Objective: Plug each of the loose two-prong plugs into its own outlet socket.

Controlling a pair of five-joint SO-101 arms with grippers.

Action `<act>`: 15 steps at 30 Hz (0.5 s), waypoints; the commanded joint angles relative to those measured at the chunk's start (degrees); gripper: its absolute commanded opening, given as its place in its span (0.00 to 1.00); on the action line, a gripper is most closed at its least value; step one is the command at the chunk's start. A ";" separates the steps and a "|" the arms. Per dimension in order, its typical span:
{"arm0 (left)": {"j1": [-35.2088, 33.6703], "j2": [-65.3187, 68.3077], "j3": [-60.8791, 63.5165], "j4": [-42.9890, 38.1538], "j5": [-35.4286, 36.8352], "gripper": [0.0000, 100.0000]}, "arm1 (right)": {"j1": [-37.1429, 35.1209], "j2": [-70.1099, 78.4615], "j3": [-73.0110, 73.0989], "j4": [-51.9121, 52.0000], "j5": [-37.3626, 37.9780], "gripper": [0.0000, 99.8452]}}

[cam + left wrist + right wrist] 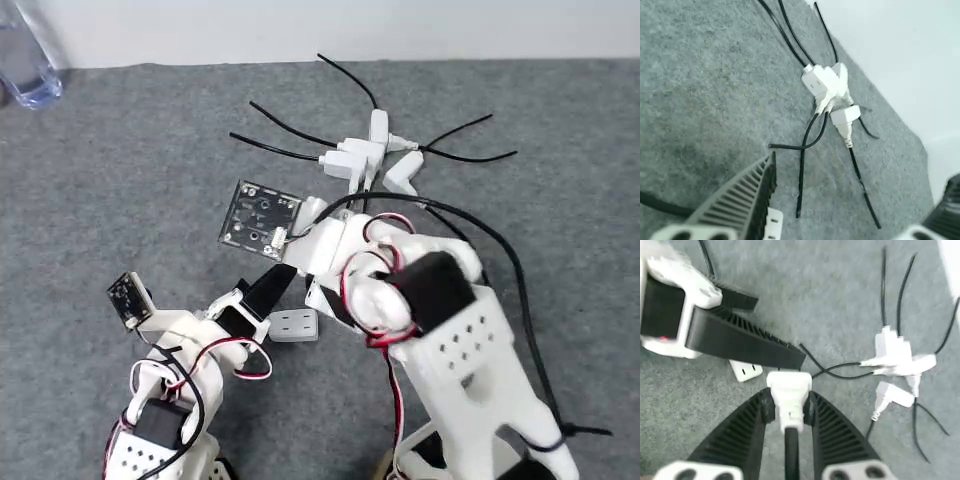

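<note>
Plug with a black cord is clamped in the right gripper, near the outlet socket; the left gripper is held spread apart beside them.

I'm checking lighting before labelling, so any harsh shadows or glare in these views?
High view: soft, even light, only faint shadow beneath the arms on the grey mat. Left wrist view: the white wall is bright, no glare on the plug cluster. Right wrist view: the right hand and its held plug evenly lit.
</note>
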 commanded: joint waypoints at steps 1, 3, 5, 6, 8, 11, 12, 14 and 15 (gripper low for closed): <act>0.26 -0.26 -0.31 0.18 0.18 0.47 | -0.57 -1.63 -4.04 0.04 -0.53 0.01; 0.26 -0.26 -0.31 0.18 0.18 0.47 | -0.57 -1.54 -3.08 -0.40 -0.53 0.01; 0.26 -0.26 -0.31 0.18 0.18 0.47 | -0.57 -1.54 -2.20 -0.66 -0.26 0.01; 0.26 -0.26 -0.31 0.18 0.18 0.47 | -0.57 -1.54 -1.85 -0.75 -0.18 0.01; 0.26 -0.26 -0.31 0.18 0.18 0.47 | -0.48 -1.54 -0.97 -1.36 -0.09 0.01; 0.26 -0.26 -0.31 0.26 0.18 0.47 | 0.57 -1.54 -0.70 -1.19 -0.09 0.01; 0.26 -0.26 -0.31 0.26 0.18 0.47 | 1.10 -1.54 -0.70 -1.27 0.00 0.01; 0.26 -0.26 -0.31 0.26 0.18 0.47 | 2.24 -1.54 -0.70 -0.75 1.32 0.01; 0.26 -0.26 -0.31 0.26 0.18 0.47 | 2.95 -1.54 -0.70 -0.40 1.93 0.01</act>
